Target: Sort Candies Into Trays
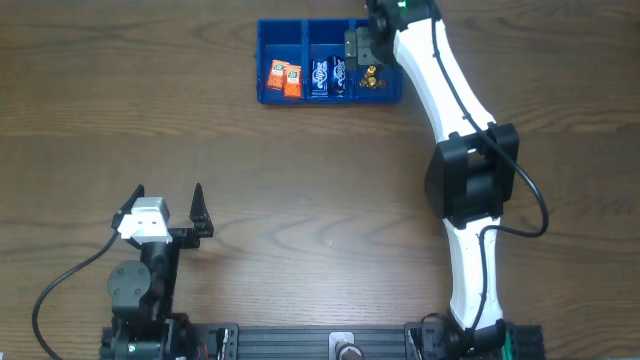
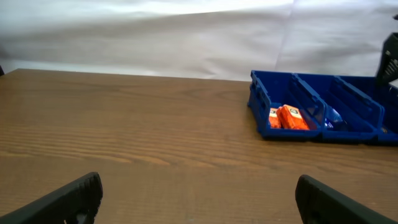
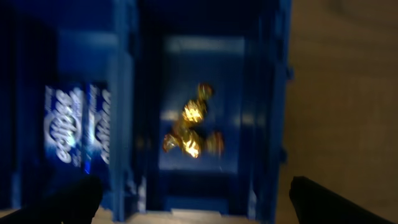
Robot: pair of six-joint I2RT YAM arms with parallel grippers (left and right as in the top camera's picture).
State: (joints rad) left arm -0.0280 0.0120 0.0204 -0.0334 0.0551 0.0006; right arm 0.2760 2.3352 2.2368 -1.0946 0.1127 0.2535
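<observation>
On the worktop [image 1: 300, 200] there's loads of room around the tray [image 1: 283, 30] by the far edge; right end effector [image 3: 196, 202] hangs wide and empty over its end bin; drop lower off-centre and it could clip the walls; left end effector [image 1: 167, 195] is wide open, well apart; gold candies [image 3: 189, 134] lie inside that bin.

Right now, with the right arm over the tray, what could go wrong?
1. The right gripper hangs open over the gold candies in the blue tray's end compartment; withdrawn low, a finger could catch the wall and drag the tray.
2. The blue candies lie just across a divider; a dip could flick a gold one over.
</observation>
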